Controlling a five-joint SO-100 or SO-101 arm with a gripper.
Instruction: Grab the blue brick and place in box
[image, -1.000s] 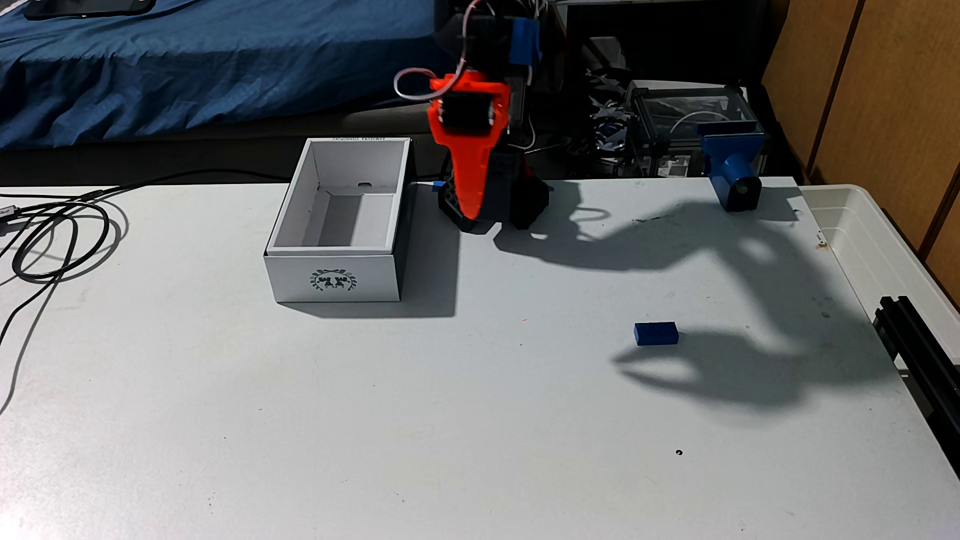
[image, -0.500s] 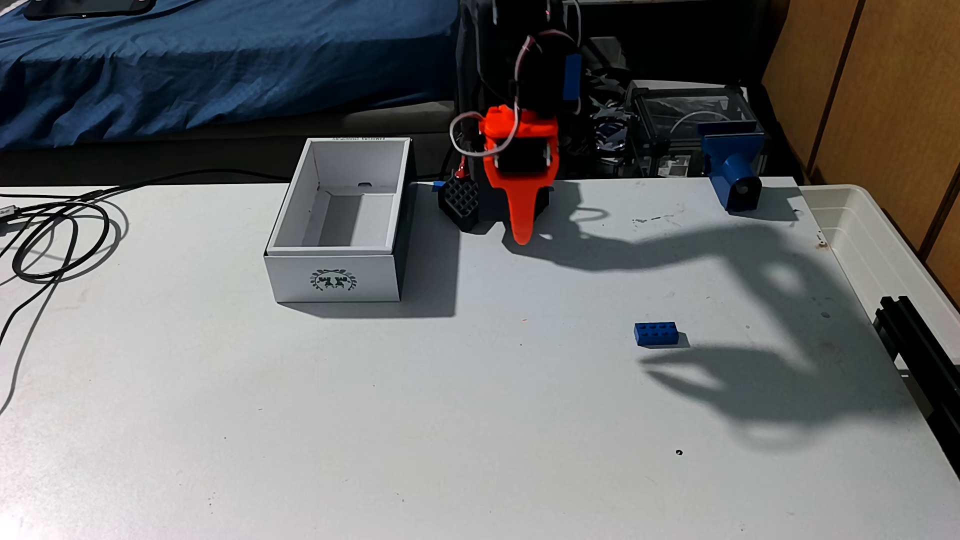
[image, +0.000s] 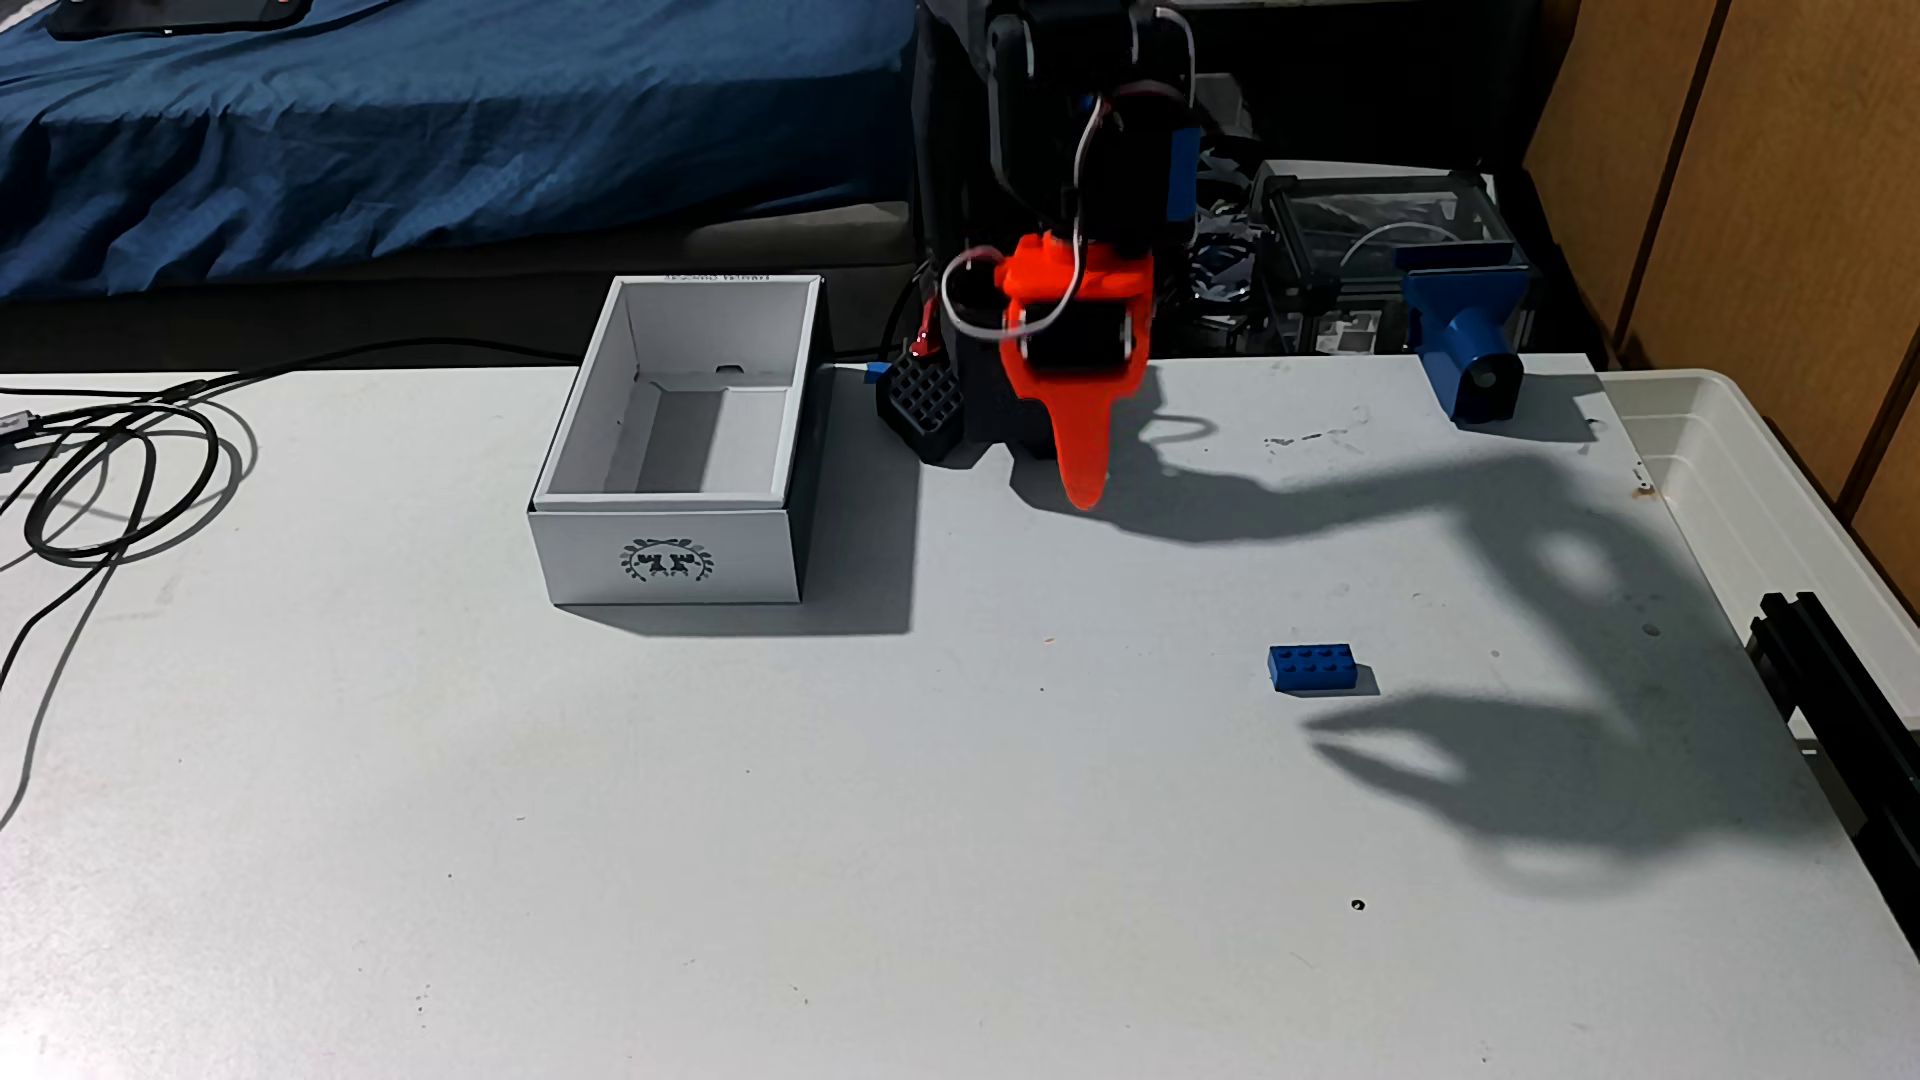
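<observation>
Looking down from the fixed view, I have the white table (image: 727, 831) spread across most of what I can see, with a blue bedspread (image: 416, 135) behind its far edge at the left. A translucent plastic tub (image: 1766, 457) sits off the table's right edge. The box (image: 675, 457), white cardboard with a dark wreath emblem on its near face, stands open-topped on the left half of the table; I see white inner walls and nothing inside. Black cables (image: 114, 478) loop on the table further left.

My arm rises from its black base (image: 935, 415) at the far edge, just right of the box. The orange gripper (image: 1083, 496) hangs pointing down, its tip raised above the table near the base. From this angle I see one orange finger edge-on, so I cannot tell how the jaws stand, though nothing shows in them. A blue printed bracket (image: 1465, 332) sits at the far right corner.

The blue brick (image: 1312, 666) lies flat, studs up, on the right half of the table, well apart from the gripper, nearer the camera and to its right. The arm's shadow falls just beyond it.
</observation>
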